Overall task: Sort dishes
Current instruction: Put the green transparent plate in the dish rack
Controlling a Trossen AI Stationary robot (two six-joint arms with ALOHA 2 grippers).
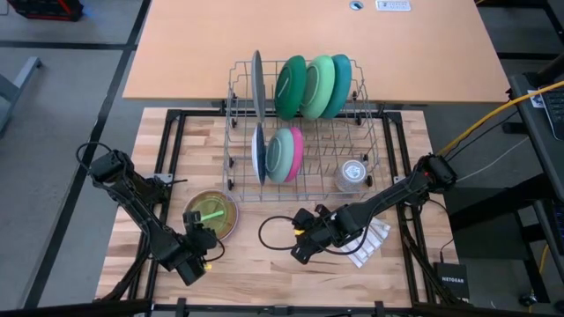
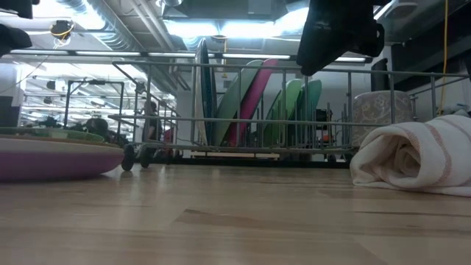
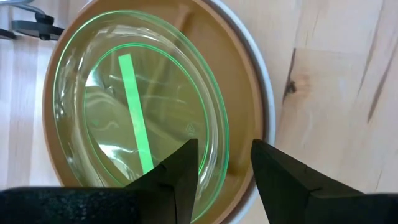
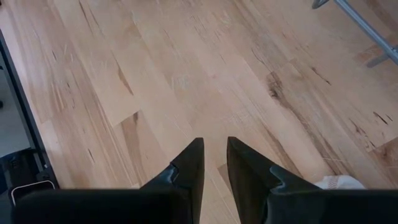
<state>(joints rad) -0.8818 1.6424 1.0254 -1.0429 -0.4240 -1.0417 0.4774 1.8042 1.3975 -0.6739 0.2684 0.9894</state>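
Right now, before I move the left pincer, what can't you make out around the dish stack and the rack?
- Dish stack: how many lie under the brown plate; high view shows only the top, low view only a purple side.
- Left pincer: open over the green plate's rim; contact unclear.
- Rack: dishes overlap, count uncertain.
- Glass cup: contents too small.

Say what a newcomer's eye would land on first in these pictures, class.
The wire dish rack at the table's middle, holding upright plates: grey, greens and teal behind, white, teal and pink in front. Next, the clear green plate stacked on a brown one, with the left gripper open over its rim.
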